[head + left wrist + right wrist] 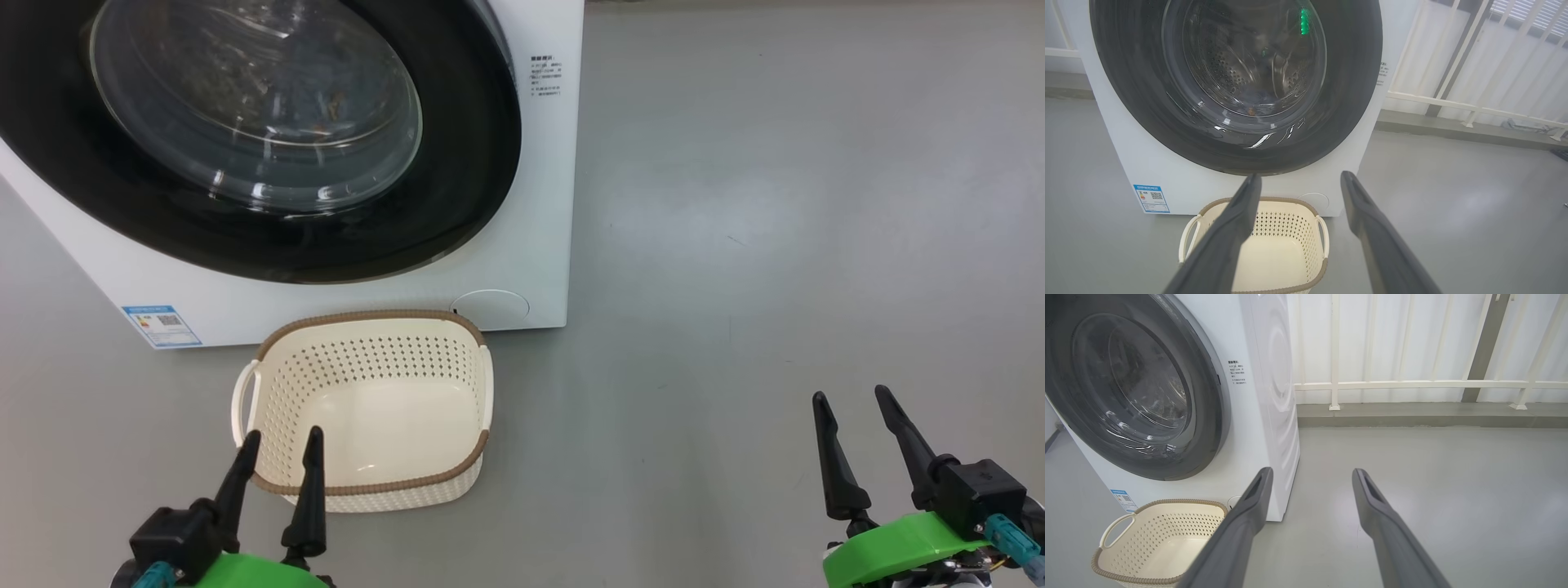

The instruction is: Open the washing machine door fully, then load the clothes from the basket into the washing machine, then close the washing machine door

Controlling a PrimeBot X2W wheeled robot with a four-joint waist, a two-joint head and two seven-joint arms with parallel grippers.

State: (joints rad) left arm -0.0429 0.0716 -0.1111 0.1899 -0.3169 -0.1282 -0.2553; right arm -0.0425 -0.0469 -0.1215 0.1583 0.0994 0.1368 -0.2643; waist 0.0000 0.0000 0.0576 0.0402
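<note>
The white washing machine (543,245) stands on the grey floor with its round black washing machine door (465,163) shut flush. Through the glass in the left wrist view, a dim bluish patch with an orange-brown spot, seemingly the clothes (1251,107), lies low in the drum. The cream basket (367,315) sits in front of the machine, its inside bare. My left gripper (283,437) is open over the basket's near rim. My right gripper (851,396) is open above bare floor to the right. The wrist views show the door (1351,81) (1208,416), the basket (1319,241) (1163,539) and both open grippers (1301,176) (1312,471).
A white railing (1412,384) on a low grey kerb (1412,416) runs behind and to the right of the machine. Open grey floor (775,245) spreads to the right of the machine and basket. A blue label (162,325) marks the machine's lower left corner.
</note>
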